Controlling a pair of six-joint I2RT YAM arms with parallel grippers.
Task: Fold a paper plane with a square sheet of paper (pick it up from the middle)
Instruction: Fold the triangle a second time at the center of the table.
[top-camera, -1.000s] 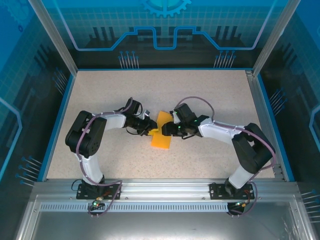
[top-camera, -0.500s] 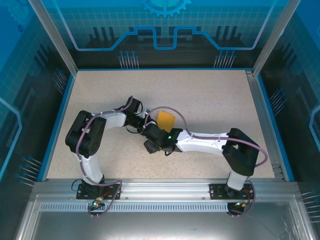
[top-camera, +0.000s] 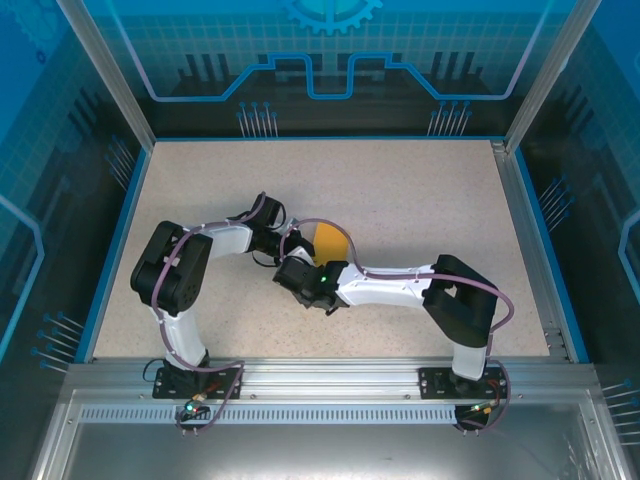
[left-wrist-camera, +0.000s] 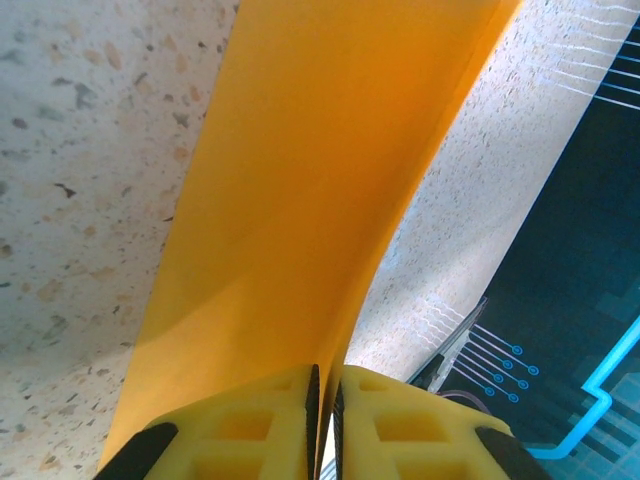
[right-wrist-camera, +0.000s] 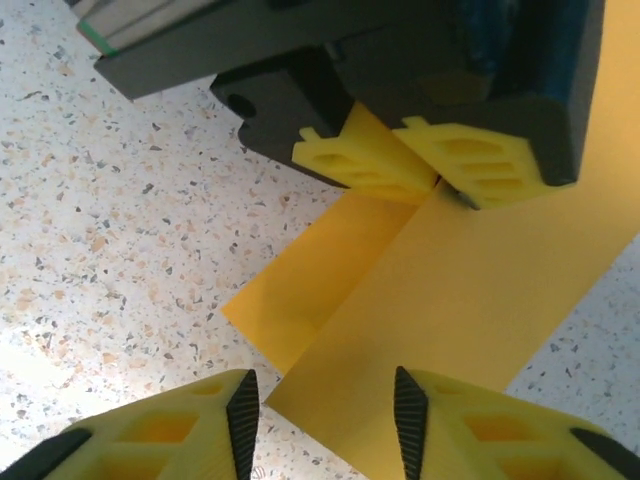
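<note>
Our right tool (right-wrist-camera: 322, 400), spread and holding nothing, has swung across to face the left tool (left-wrist-camera: 322, 385), which pinches the folded square sheet of paper (left-wrist-camera: 300, 200) over the middle of the counter (top-camera: 420, 190), so we judge a crease or regrip comes next.

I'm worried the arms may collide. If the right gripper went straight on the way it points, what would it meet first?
The right gripper would most likely meet the orange paper first, with the left gripper pinching it just beyond. Depth is unclear.
</note>
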